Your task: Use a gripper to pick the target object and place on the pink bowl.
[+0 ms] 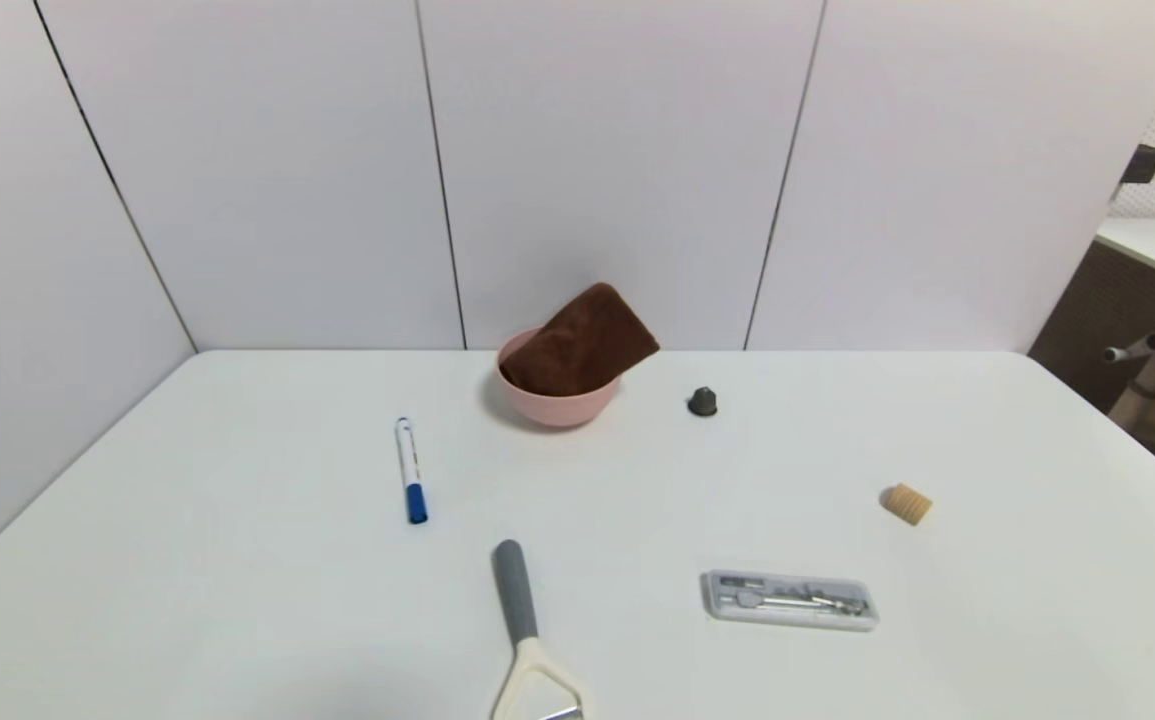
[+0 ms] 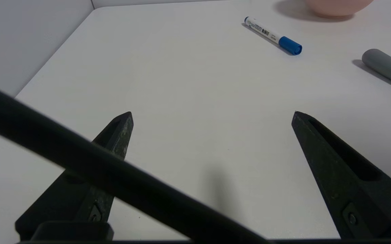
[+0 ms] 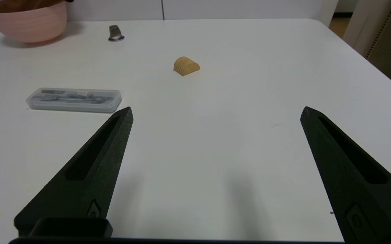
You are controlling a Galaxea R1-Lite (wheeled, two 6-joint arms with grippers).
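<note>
While both claws gape | one towel (image 1: 582, 345) | one pink bowl (image 1: 557, 405)

Your left gripper (image 2: 212, 113) hangs over the bare table (image 2: 181, 84), jaws wide apart. Beyond it lie a marker (image 2: 272, 35), a grey handle (image 2: 386, 67) and the bowl (image 2: 337, 7).

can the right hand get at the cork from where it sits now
Probably yes. The right hand is open and holds nothing, and only bare table lies between it and the cork. The clear case sits off to one side, out of the path.
</note>
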